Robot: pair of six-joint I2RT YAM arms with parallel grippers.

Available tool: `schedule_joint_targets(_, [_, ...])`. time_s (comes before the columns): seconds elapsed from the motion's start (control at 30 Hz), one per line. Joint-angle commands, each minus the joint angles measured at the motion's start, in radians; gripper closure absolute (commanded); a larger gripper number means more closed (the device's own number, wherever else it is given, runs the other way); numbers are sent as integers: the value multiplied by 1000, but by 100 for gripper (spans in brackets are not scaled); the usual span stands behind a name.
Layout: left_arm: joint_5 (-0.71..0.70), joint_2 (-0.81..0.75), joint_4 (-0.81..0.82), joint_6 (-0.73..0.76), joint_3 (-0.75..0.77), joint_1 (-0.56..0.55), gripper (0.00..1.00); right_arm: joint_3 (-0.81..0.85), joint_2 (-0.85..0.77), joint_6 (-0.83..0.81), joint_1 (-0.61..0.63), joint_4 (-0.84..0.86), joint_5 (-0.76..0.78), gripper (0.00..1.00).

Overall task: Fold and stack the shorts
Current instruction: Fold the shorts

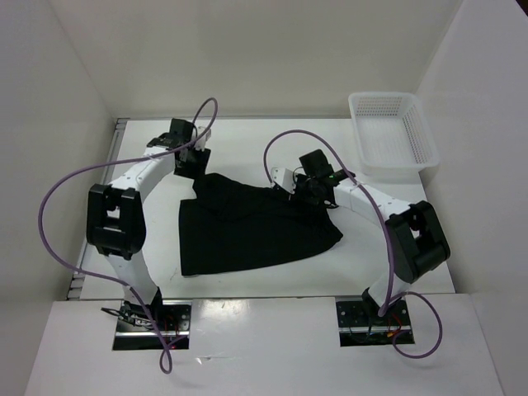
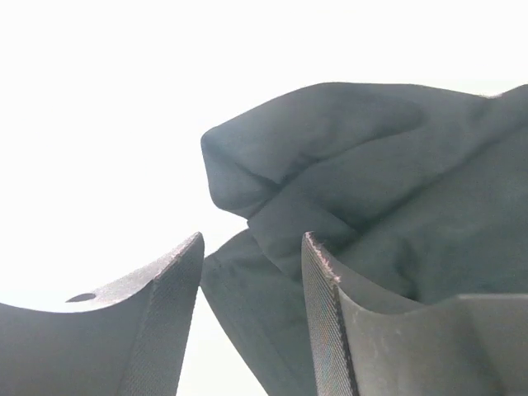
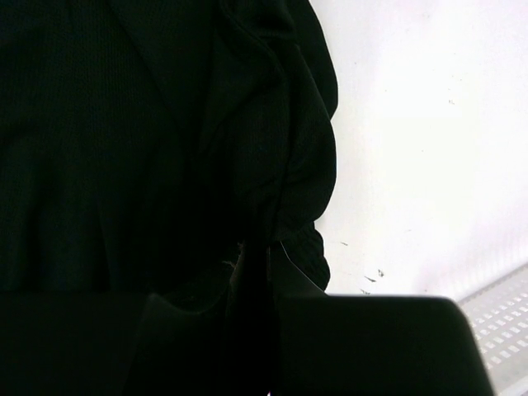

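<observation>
The black shorts (image 1: 256, 227) lie spread across the middle of the white table, with their far edge bunched up. My left gripper (image 1: 191, 165) hangs at the far left corner of the shorts. In the left wrist view its fingers (image 2: 326, 305) stand apart, and a rumpled fold of the shorts (image 2: 363, 173) lies just beyond and partly between them, not pinched. My right gripper (image 1: 302, 188) sits on the far right edge of the shorts. In the right wrist view it (image 3: 260, 247) is shut on a gathered ridge of the dark shorts (image 3: 124, 148).
A white mesh basket (image 1: 392, 132) stands at the far right corner of the table; its rim shows at the lower right of the right wrist view (image 3: 503, 330). White walls close in the table on the left, back and right. Purple cables loop above both arms.
</observation>
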Motion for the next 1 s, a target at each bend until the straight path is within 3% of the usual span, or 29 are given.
schedule_joint_targets(0.0, [74, 72, -44, 4, 28, -13, 39, -6, -27, -7, -3, 33, -2, 100])
schedule_joint_targets(0.27, [301, 112, -137, 4, 51, -13, 38, 12, 13, -7, -3, 33, 7, 100])
schedule_joint_targets(0.33, [312, 121, -162, 4, 51, -13, 38, 12, 24, -7, -3, 33, 7, 100])
schedule_joint_targets(0.5, [293, 170, -202, 4, 39, -36, 49, 21, 24, -7, -3, 33, 16, 100])
schedule_joint_targets(0.6, [277, 170, -202, 4, 30, -46, 49, 21, 24, -16, -3, 33, 26, 100])
schedule_joint_targets(0.7, [230, 181, -193, 4, 19, -46, 61, 21, 33, -16, -3, 33, 26, 100])
schedule_joint_targets(0.73, [230, 190, -193, 4, 19, -46, 68, 21, 33, -16, -3, 42, 26, 100])
schedule_joint_targets(0.77, [230, 190, -193, 4, 19, -46, 82, 21, 33, -16, -3, 42, 26, 100])
schedule_joint_targets(0.87, [174, 190, -181, 4, 51, -46, 100, 21, 33, 7, -3, 90, 61, 100])
schedule_joint_targets(0.97, [6, 190, -113, 4, 152, -33, 100, 49, 45, 68, -55, 145, 70, 100])
